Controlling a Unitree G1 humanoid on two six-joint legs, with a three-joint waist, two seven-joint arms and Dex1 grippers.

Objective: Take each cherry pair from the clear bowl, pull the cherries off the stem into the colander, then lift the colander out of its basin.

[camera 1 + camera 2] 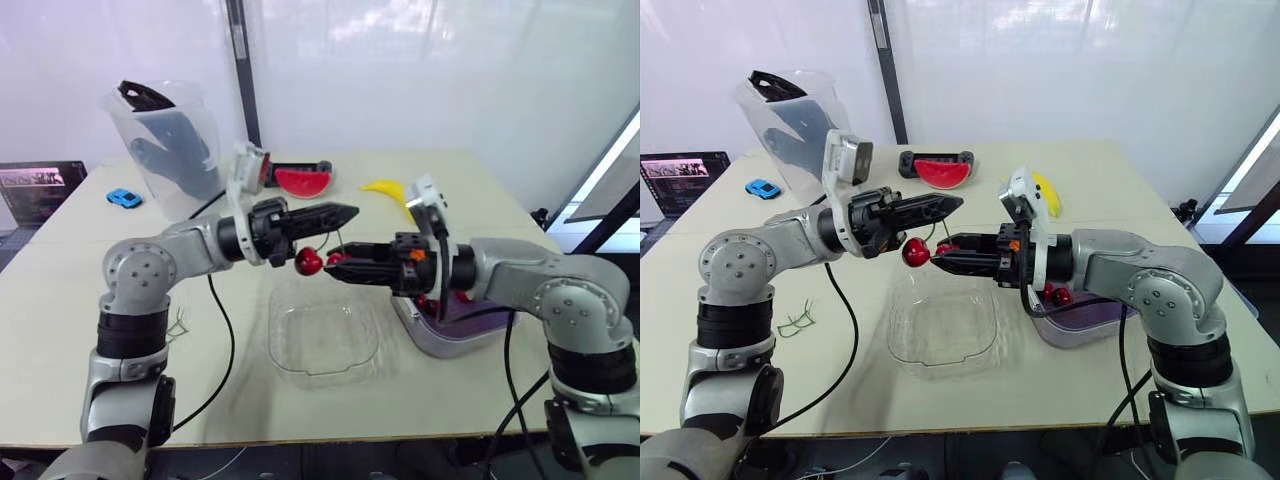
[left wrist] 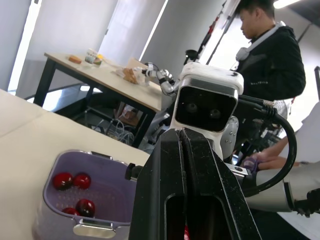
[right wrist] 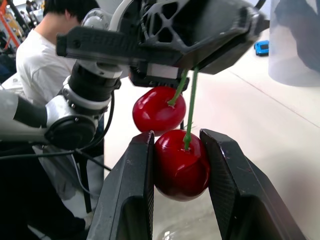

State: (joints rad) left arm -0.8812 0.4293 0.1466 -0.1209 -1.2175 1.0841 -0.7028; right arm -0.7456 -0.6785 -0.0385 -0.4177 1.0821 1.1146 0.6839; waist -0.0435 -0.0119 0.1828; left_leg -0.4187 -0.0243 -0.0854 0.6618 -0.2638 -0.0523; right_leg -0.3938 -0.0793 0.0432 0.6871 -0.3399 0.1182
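Note:
A cherry pair hangs in the air above the empty clear bowl (image 1: 322,335). My left gripper (image 1: 350,212) is shut on the green stems (image 3: 190,100) from the left. One cherry (image 1: 309,261) dangles free under it. The other cherry (image 3: 181,165) is clamped in my right gripper (image 1: 335,262), which reaches in from the right and is shut on it. The two grippers almost touch at their tips. The purple colander (image 2: 90,195) sits in its basin (image 1: 450,340) under my right forearm, with several cherries (image 2: 75,181) inside.
Far left stands a clear pitcher (image 1: 170,140), with a blue toy car (image 1: 124,198) and a laptop (image 1: 40,190) near it. A watermelon slice (image 1: 303,182) and a banana (image 1: 388,188) lie at the back. Bare stems (image 1: 795,322) lie near the left. A person (image 2: 270,50) stands beyond the table.

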